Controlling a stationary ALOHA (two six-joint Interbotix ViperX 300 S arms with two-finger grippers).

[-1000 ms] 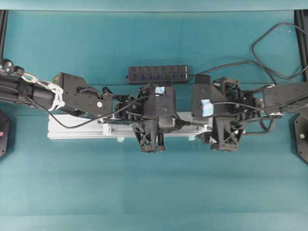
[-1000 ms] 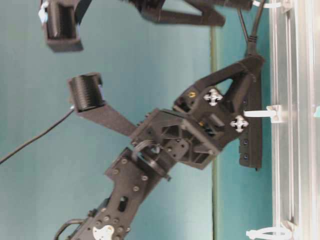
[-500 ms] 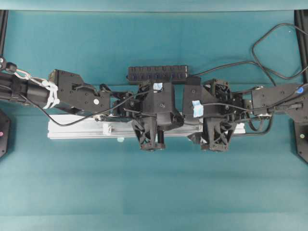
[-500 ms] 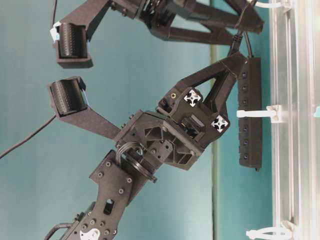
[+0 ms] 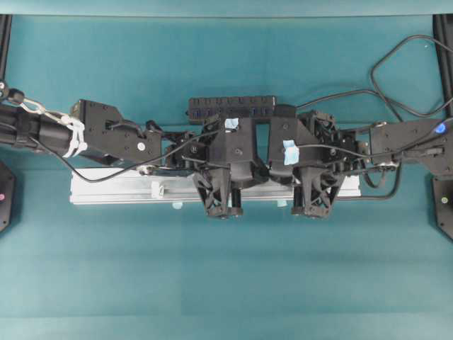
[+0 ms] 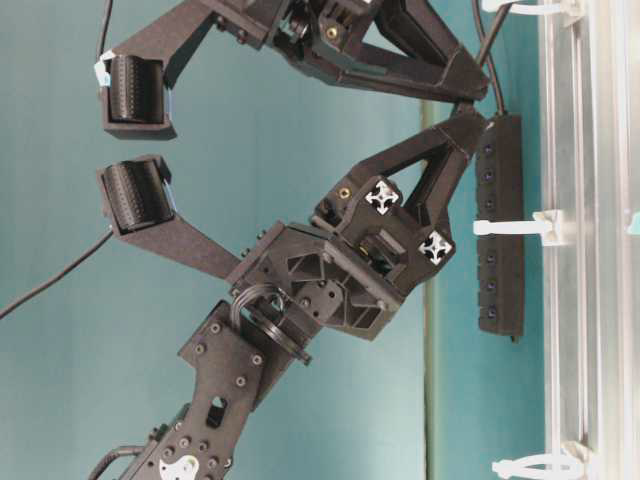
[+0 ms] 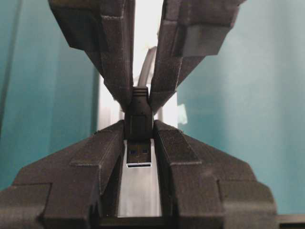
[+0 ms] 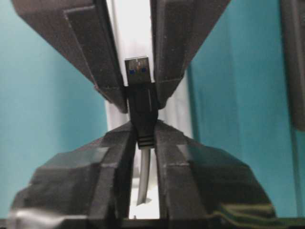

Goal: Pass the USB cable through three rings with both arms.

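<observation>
The USB cable's black plug (image 7: 138, 119) is pinched from both ends above the silver rail (image 5: 113, 190). My left gripper (image 7: 138, 136) is shut on the plug body, with the metal tip sticking out toward its camera. My right gripper (image 8: 143, 131) is shut on the strain-relief end (image 8: 141, 107), and the cable (image 8: 145, 176) trails back between its fingers. From overhead the left gripper (image 5: 249, 180) and right gripper (image 5: 272, 180) meet over the rail's middle. White rings (image 6: 510, 227) (image 6: 530, 465) stand on the rail, a third (image 6: 520, 6) at the frame's top.
A black multi-port hub (image 5: 232, 108) lies just behind the rail, its cable looping to the back right (image 5: 396, 64). Small light-blue tape tabs (image 5: 177, 206) stick out at the rail's front edge. Teal table surface lies in front of the rail.
My right gripper has moved left up to the left gripper and closed on the plug's cable end. The left gripper kept its grip and shifted only slightly.
</observation>
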